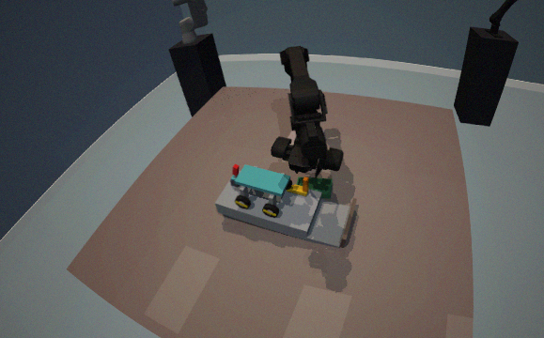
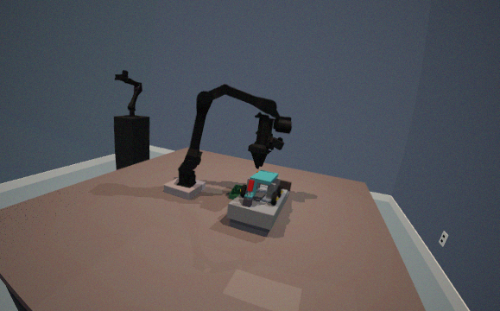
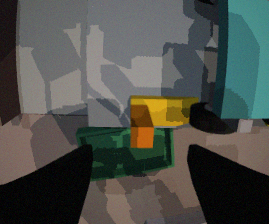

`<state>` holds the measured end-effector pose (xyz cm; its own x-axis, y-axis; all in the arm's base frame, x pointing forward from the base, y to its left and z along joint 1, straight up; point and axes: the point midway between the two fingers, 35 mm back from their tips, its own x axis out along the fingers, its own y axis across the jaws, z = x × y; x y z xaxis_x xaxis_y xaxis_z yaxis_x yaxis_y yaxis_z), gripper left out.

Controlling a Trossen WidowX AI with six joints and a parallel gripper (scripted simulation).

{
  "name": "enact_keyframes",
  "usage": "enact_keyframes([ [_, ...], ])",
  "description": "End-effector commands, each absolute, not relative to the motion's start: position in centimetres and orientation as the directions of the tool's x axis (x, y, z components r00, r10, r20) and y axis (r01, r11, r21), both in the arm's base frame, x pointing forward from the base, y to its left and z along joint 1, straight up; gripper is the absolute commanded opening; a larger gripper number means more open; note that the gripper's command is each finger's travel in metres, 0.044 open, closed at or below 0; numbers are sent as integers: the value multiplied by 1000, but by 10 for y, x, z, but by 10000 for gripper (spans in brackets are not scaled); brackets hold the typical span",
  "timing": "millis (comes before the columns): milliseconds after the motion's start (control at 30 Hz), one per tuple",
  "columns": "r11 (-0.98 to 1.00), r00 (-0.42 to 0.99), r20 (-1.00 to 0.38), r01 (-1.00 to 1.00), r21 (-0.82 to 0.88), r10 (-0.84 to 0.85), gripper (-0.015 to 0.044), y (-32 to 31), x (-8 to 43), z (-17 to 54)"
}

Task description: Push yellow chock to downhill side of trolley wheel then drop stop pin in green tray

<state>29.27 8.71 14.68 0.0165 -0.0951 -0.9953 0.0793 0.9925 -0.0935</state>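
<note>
The teal-topped trolley (image 1: 262,179) (image 2: 265,177) (image 3: 250,65) stands on the grey ramp (image 1: 295,222) (image 2: 251,214). The red-headed stop pin (image 1: 236,170) (image 2: 250,186) stands upright at its uphill end. The yellow chock (image 1: 298,190) (image 3: 172,111) lies on the ramp at the downhill side of a wheel on the tray side, its end appearing to meet that wheel in the wrist view. Its orange handle (image 1: 305,183) (image 3: 142,138) points up. My gripper (image 2: 258,167) (image 3: 140,153) is open and empty above the chock, the handle showing between the spread fingers. The green tray (image 1: 331,189) (image 2: 235,192) (image 3: 172,150) is beside the ramp.
A brown end stop (image 1: 349,221) (image 3: 4,60) stands across the ramp's low end. The arm's pale base (image 2: 185,188) is behind the tray. Dark pedestals (image 1: 487,75) (image 2: 131,140) stand beyond the table.
</note>
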Motion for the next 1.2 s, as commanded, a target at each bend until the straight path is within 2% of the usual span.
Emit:
enact_keyframes([
  [0, 996, 111, -990, 45, -82, -87, 216, 92, 302, 160],
  [33, 996, 143, -986, 13, -86, -87, 190, 91, 306, 165],
  [533, 846, 117, -978, -491, -208, -173, 190, 21, 322, 176],
  [833, 635, 87, -971, -743, -211, -221, 190, -22, 324, 183],
  [1167, 332, 42, -963, -934, -134, -268, 190, -71, 319, 191],
])
